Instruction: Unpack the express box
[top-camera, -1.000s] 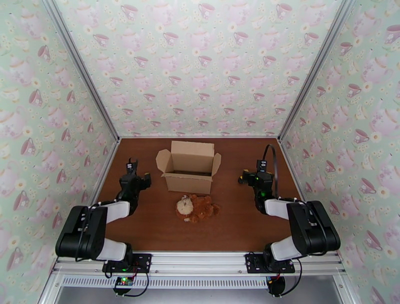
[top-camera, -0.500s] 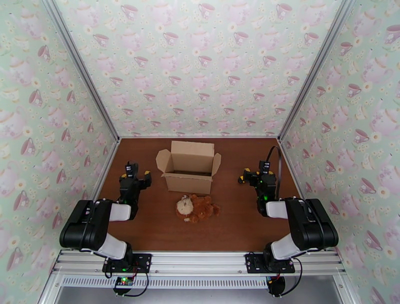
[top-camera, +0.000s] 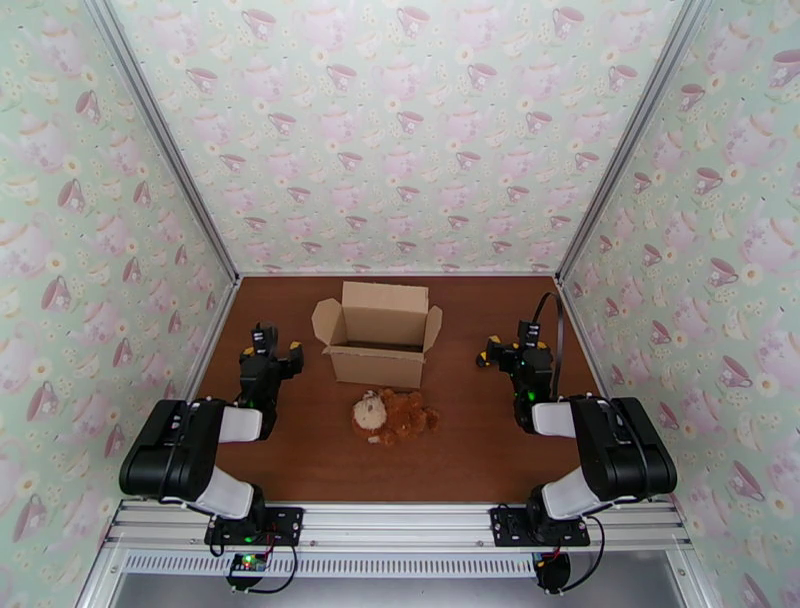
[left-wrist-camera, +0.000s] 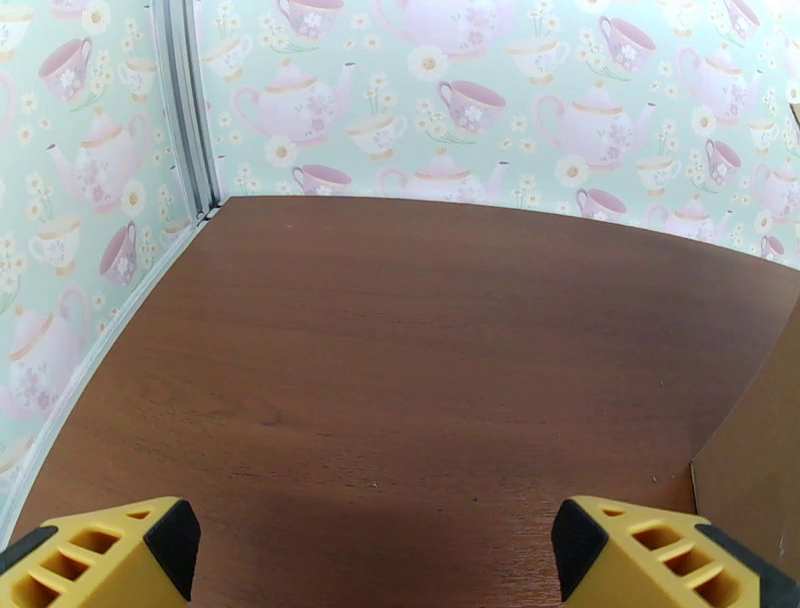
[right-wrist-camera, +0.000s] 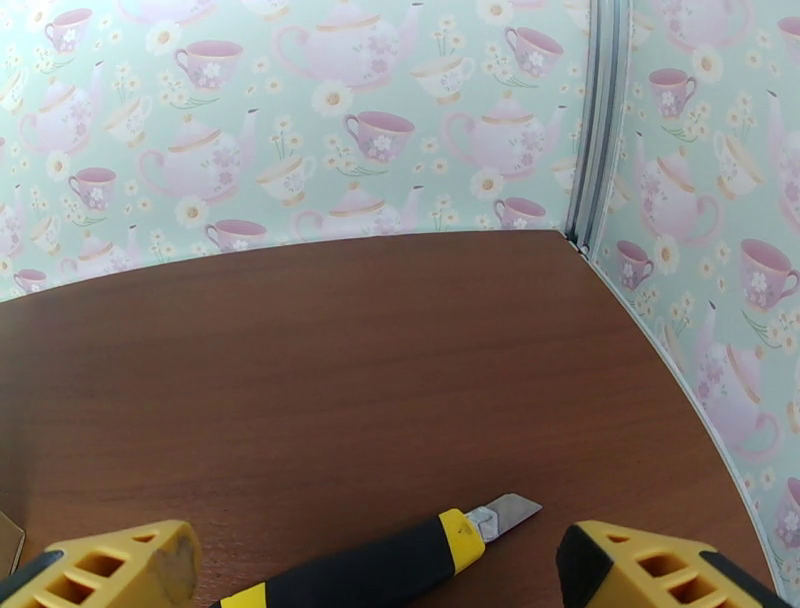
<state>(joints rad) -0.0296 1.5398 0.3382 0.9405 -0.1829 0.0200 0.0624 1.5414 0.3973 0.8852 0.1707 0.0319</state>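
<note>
**Two arms low on either side, express box open at mid-table**

Two arms reach forward from the near rail, one on each side of the brown table. The express box sits between them, toward the back of the table and roughly centred. Its top is open: the rear flap stands upright and the two side flaps angle outward. The inside is in shadow, so its contents cannot be made out.

Just in front of the box's near wall lies a small brown-and-white plush toy. Whether it touches the cardboard cannot be told.

The left gripper sits low over the table, left of the box and clear of it. Its yellow fingers are spread wide with nothing between them. The left wrist view shows bare wood between the fingertips, and an edge of the box enters at the right.

The right gripper sits right of the box, well apart from it, and its jaws are also fully spread. In the right wrist view, a utility knife lies on the table between the fingers. It has a black handle with a yellow band, and its short blade points toward the far right corner. Neither fingertip touches it.

Teapot-patterned wallpaper covers the three walls around the table.
</note>
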